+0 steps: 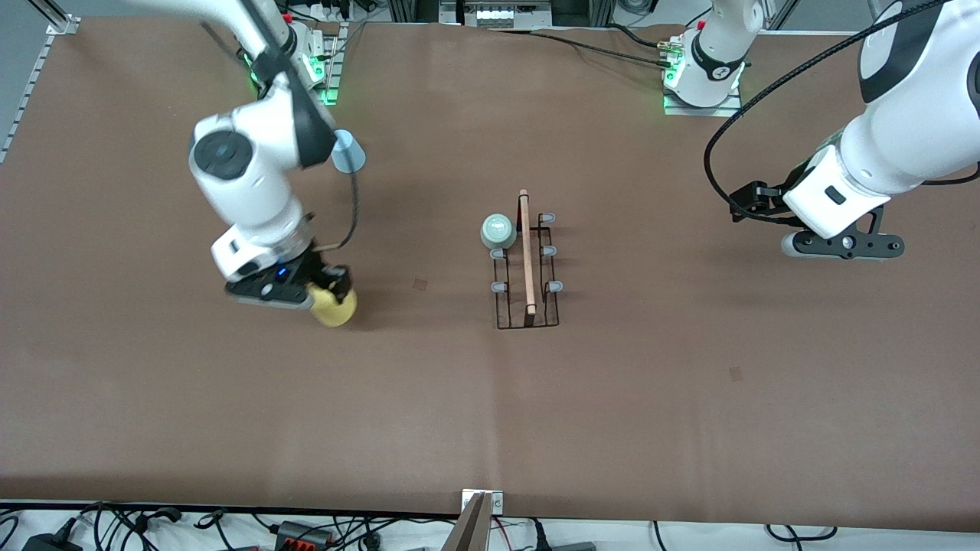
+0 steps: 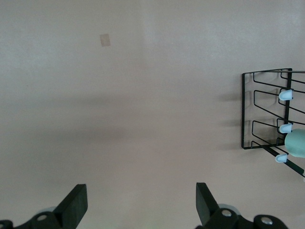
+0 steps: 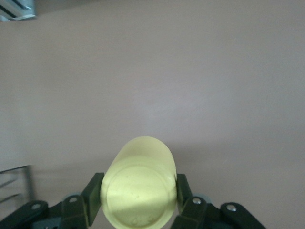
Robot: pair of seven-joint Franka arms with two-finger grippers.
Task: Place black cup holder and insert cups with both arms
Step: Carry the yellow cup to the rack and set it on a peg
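Toward the right arm's end of the brown table, the right arm's black two-finger gripper hangs over the surface with its fingers clamped on the sides of a small yellow plastic cup; the right wrist view shows the cup lying sideways between them, its flat base facing the camera. Farther from the front camera, a small light blue plastic cup stands on the table, partly hidden by that arm's white body.

Near the middle of the table stands the thin black wire cup holder with a pale wooden rod along its top and grey-tipped pegs. A mint-green plastic cup sits upside down on the peg farthest from the front camera, on the side facing the right arm.

Toward the left arm's end, the left arm waits, its black gripper raised over bare table, well apart from the holder, fingers spread wide and holding nothing.
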